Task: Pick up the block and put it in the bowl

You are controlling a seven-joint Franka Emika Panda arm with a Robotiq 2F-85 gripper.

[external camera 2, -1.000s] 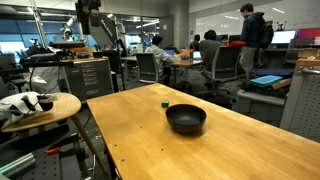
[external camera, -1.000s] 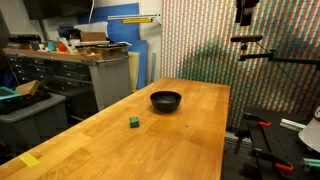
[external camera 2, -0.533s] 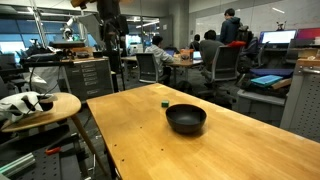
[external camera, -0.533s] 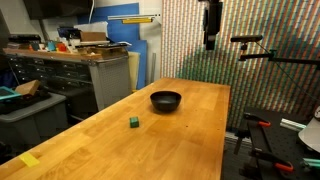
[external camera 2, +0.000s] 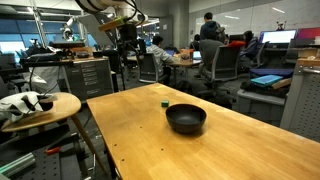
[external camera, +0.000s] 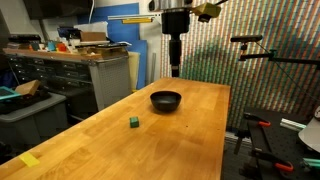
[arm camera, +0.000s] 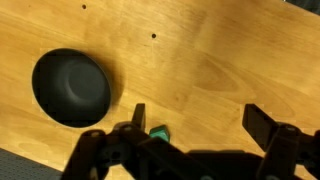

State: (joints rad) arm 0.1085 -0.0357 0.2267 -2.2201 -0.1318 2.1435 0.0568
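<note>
**Gripper spread wide and holding nothing, high above the table; the block lies on the wood outside the bowl.**

Nearest in an exterior view, a yellow strip of tape (external camera: 28, 160) lies flat on the near corner of the wooden table (external camera: 190, 145). Farther in, the small dark green block (external camera: 133, 121) sits on bare wood, apart from the black bowl (external camera: 166, 100) and at about 7 o'clock from it. Beyond the bowl, at its 12 o'clock, the gripper (external camera: 174, 70) hangs pointing straight down, well clear of the tabletop and of both objects. In the wrist view its two fingers (arm camera: 262, 122) stand far apart, with wood and the block showing between them. There the block appears just beside the other finger, at about 4 o'clock from the bowl. In the far background are cabinets and a patterned wall.
</note>
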